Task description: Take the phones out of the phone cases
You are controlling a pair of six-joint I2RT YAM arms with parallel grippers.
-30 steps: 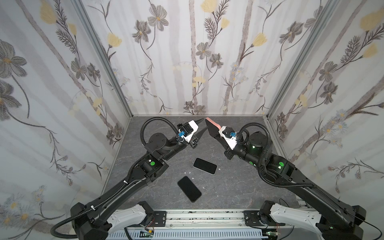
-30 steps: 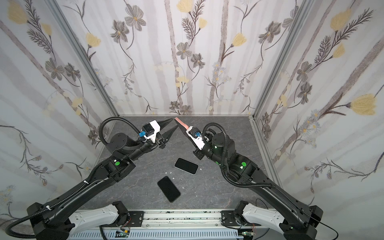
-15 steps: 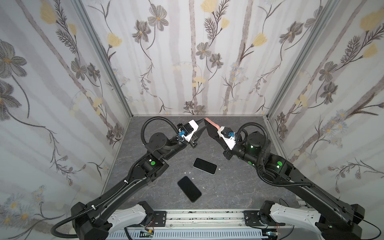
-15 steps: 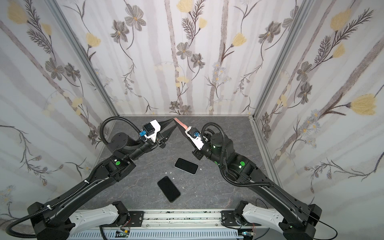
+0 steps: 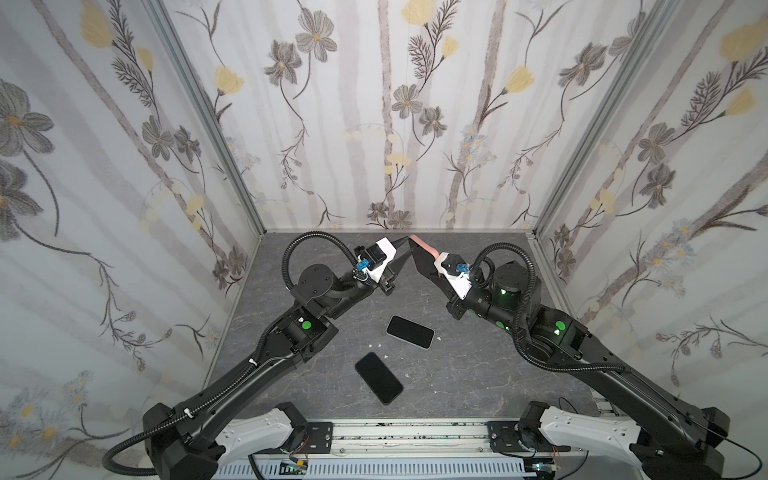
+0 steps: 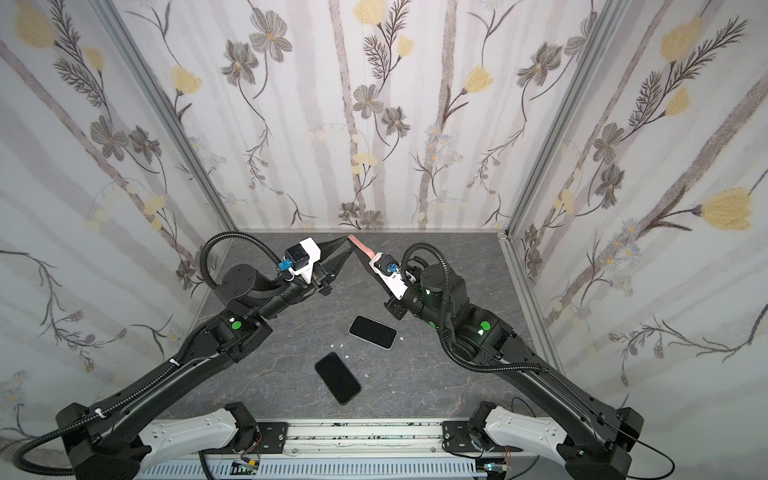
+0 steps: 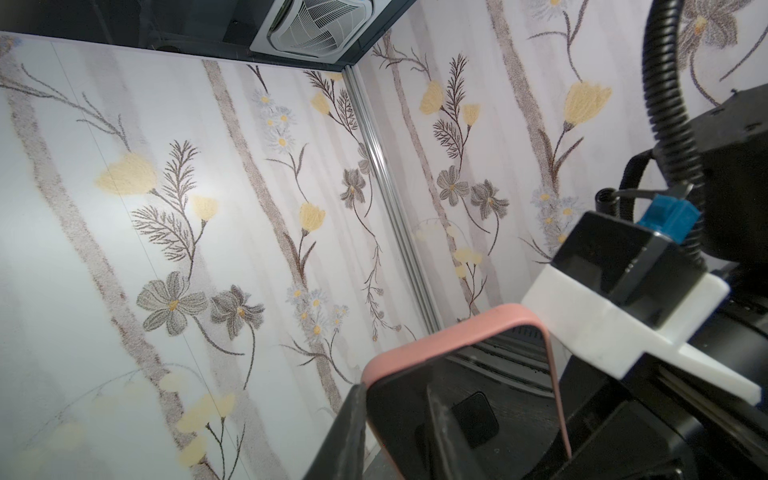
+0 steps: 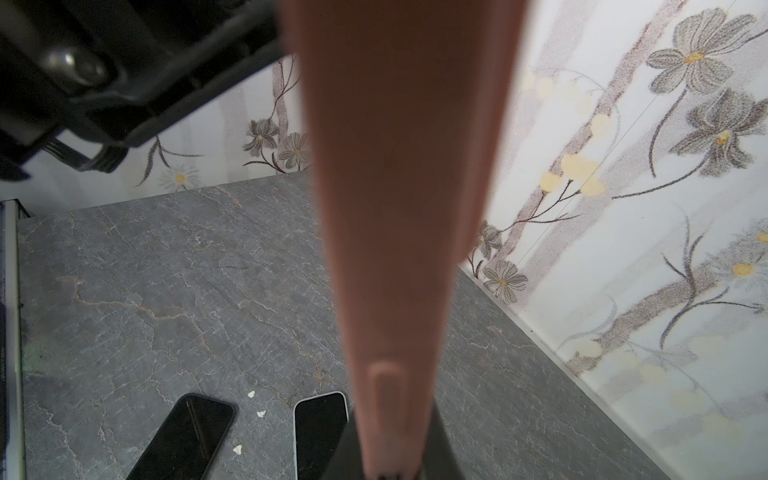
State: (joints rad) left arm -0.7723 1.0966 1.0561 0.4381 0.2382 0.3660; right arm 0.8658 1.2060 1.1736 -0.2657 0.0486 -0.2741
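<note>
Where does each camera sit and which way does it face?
Both top views: high in front, looking down on the table; left arm, right arm show.
Left wrist: on the left arm, facing walls and pink case; its jaws and the right arm show.
Right wrist: on the right arm, looking along the pink case down at two phones; left arm shows.
All share the pink case.

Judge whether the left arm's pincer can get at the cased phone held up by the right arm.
Probably yes. The right pincer holds the pink case raised, and the left pincer straddles its free corner, one finger over the phone; nothing stands between them.
</note>
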